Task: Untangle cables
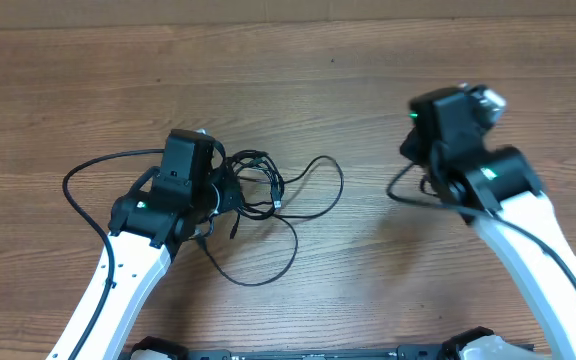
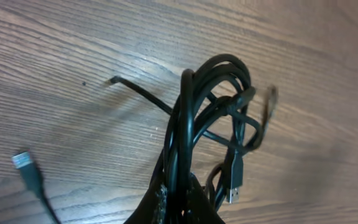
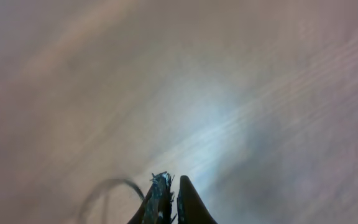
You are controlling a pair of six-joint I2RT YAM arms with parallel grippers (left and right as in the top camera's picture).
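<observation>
Left fingers (image 2: 196,210) clenched on tangled cables (image 2: 185,124), right fingers (image 3: 192,205) clenched, view blurred

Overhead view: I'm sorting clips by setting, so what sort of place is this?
Probably a robotics lab or test bench. A plain wood-grain table has a white robot left arm and right arm reaching over it, and a tangle of black cables is held up over it as work material.

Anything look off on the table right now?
Only the cables: a knotted clump with loops sprawling over the table, clamped in the shut left end effector. Plugs hang from the bundle. Nothing looks damaged or spilled.
</observation>
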